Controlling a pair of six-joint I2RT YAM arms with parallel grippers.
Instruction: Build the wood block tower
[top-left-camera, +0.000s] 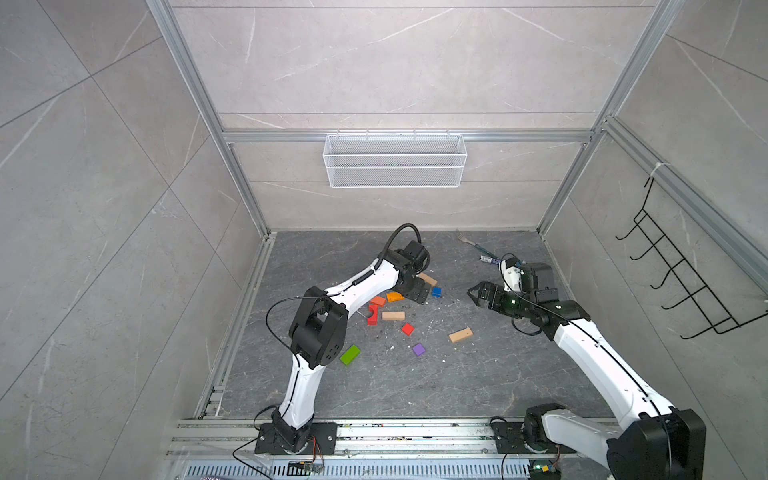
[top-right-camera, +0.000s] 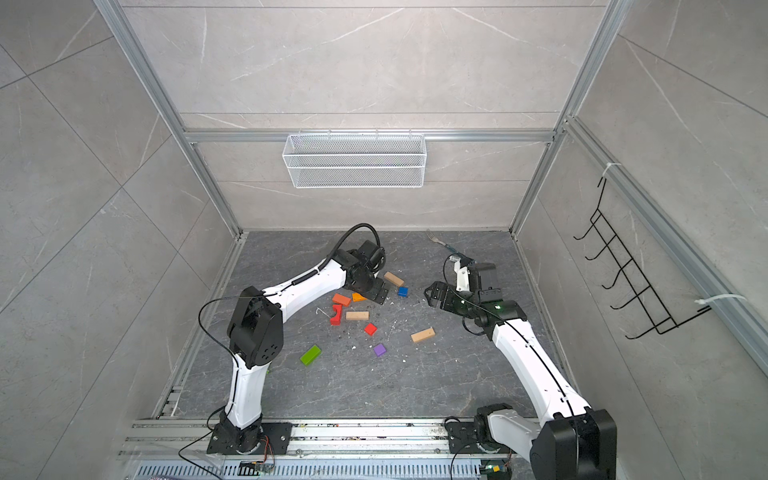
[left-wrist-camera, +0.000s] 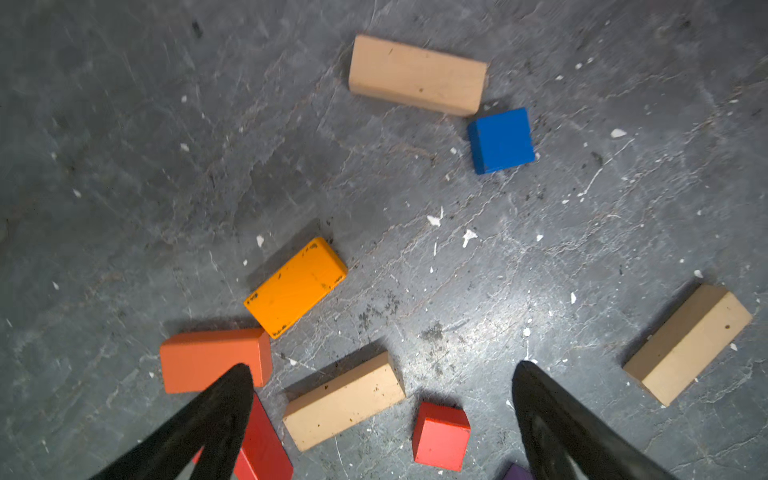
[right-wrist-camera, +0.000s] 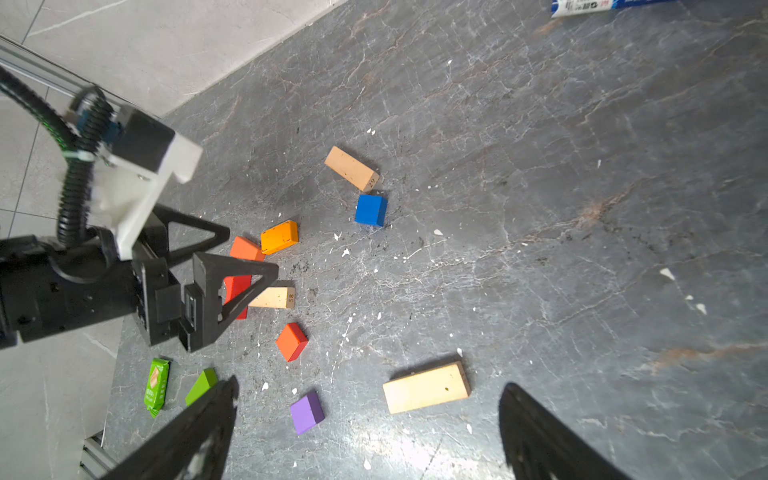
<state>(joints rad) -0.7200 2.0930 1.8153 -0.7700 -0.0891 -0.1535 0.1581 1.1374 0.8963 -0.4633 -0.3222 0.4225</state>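
Note:
The wood blocks lie loose and single on the dark floor, and no tower is in view. In both top views I see a tan bar (top-left-camera: 428, 278), blue cube (top-left-camera: 436, 291), orange bar (top-left-camera: 394, 296), red arch (top-left-camera: 372, 314), red cube (top-right-camera: 370, 329), purple cube (top-left-camera: 418, 349) and green bar (top-left-camera: 350, 354). My left gripper (left-wrist-camera: 382, 366) hangs open above a tan bar (left-wrist-camera: 343, 401) and the red cube (left-wrist-camera: 441, 434), holding nothing. My right gripper (right-wrist-camera: 370, 383) is open and empty, above a third tan bar (right-wrist-camera: 426, 386) and the purple cube (right-wrist-camera: 306, 411).
A fork (top-left-camera: 467, 240) and a blue marker pen (top-left-camera: 490, 259) lie at the back right. A green snack wrapper (right-wrist-camera: 157, 386) lies beside the green bar (right-wrist-camera: 201, 384). A white mesh basket (top-left-camera: 395, 160) hangs on the back wall, a black wire rack (top-left-camera: 681, 282) on the right wall.

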